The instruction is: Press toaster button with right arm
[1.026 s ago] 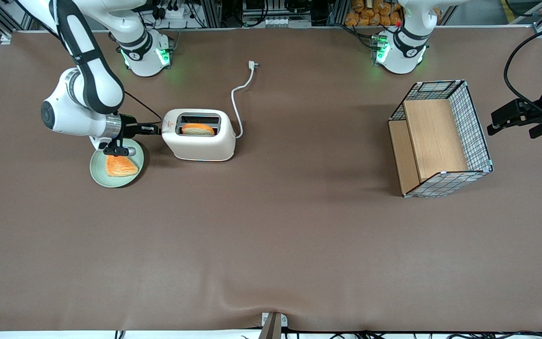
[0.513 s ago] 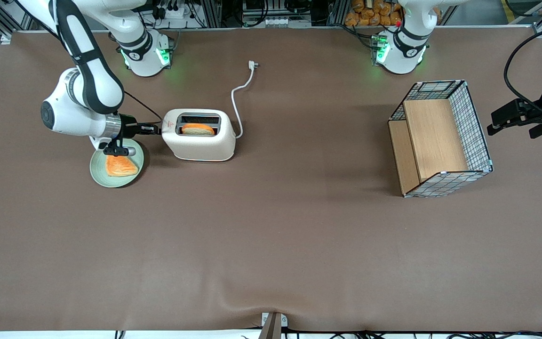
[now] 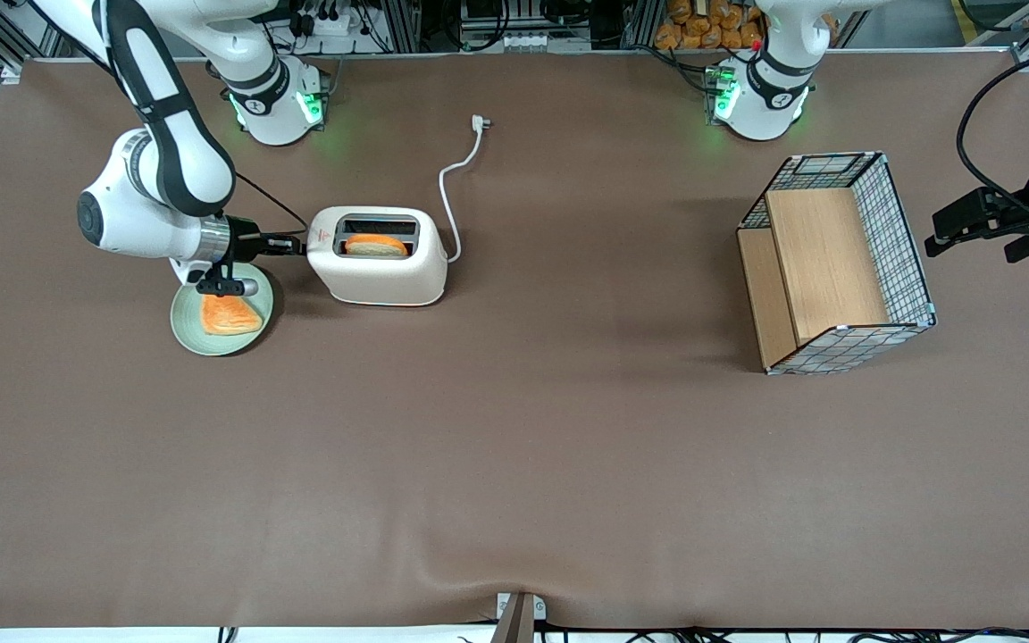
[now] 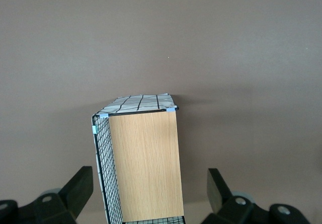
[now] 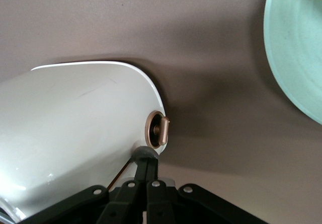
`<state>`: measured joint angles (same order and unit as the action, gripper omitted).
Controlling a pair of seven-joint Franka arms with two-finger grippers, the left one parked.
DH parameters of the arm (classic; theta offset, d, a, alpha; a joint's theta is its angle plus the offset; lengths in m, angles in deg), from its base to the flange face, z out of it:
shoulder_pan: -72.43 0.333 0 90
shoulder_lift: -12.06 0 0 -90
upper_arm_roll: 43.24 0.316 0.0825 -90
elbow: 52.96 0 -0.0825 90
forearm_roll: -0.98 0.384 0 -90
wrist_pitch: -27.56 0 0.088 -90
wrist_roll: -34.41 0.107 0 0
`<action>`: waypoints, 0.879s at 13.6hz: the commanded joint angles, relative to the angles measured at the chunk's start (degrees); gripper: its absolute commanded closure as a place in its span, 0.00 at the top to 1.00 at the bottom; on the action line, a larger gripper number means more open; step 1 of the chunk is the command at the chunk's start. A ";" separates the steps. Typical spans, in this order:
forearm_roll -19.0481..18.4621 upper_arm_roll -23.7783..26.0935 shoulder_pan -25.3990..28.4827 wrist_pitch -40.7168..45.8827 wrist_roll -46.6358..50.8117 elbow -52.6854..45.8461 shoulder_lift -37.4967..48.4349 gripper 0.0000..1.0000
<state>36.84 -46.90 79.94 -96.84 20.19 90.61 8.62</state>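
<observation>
The cream-white toaster (image 3: 380, 263) stands on the brown table with a bread slice (image 3: 376, 246) in its top slot. My right arm's gripper (image 3: 296, 242) points steeply down at the toaster's narrow end, the end nearest the working arm's side of the table. In the right wrist view the two black fingers are shut together, and the gripper (image 5: 147, 158) has its tips against the small grey toaster button (image 5: 144, 152) on the white toaster (image 5: 75, 123). A round bronze dial (image 5: 158, 129) sits beside the button.
A pale green plate (image 3: 189, 332) with a toast slice (image 3: 229, 314) lies just under my wrist, nearer the front camera; its rim (image 5: 294, 58) shows in the wrist view. The toaster's white cord (image 3: 454, 179) runs away from the camera. A wire basket (image 3: 912, 259) stands toward the parked arm's end.
</observation>
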 commanded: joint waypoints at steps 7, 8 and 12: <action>2.72 -0.29 0.40 2.85 -2.13 -1.18 1.50 0.00; 2.63 -0.29 0.40 2.94 -2.13 -1.36 1.68 0.00; 1.67 -0.47 -1.18 7.15 -2.13 -3.37 2.03 0.00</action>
<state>37.68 -47.17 79.78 -92.08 19.36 88.06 9.63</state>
